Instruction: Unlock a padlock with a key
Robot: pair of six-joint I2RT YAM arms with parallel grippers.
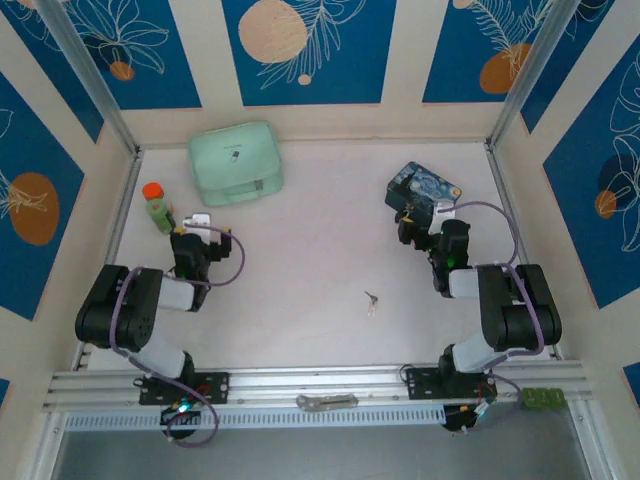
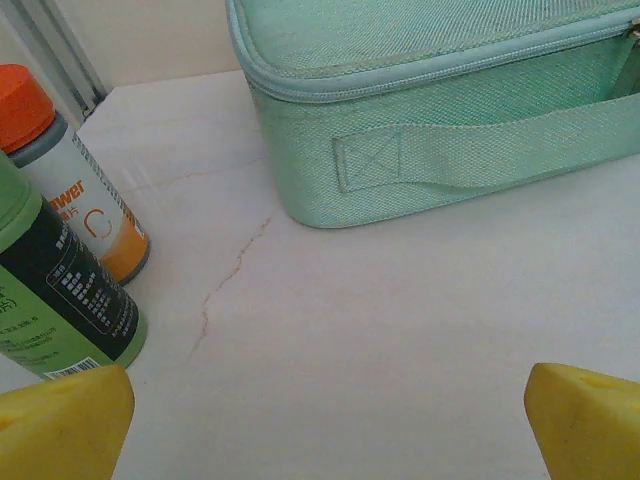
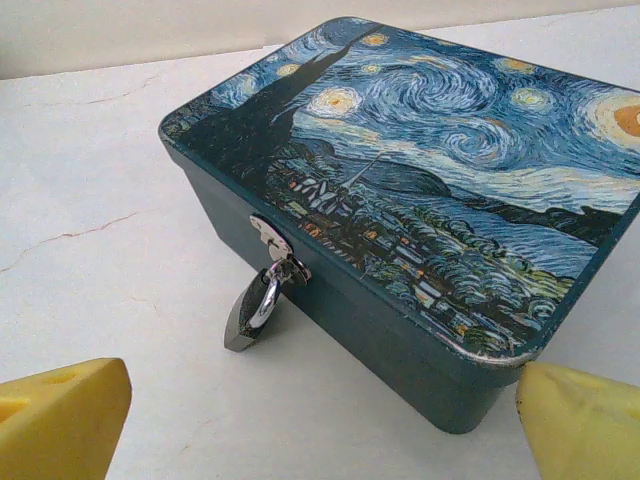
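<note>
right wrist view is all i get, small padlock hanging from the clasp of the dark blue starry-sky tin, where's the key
Observer: The tiny silvery metal key lies on the pale table, slightly right of centre, nearer the front rail than the tin.
Operator: anything touching it
Observer: No. A flat grey metal tool rests apart from it on the front rail.
Operator: left claw free
Observer: The left claw is open and holds nothing, facing a mint-green fabric case.
</note>
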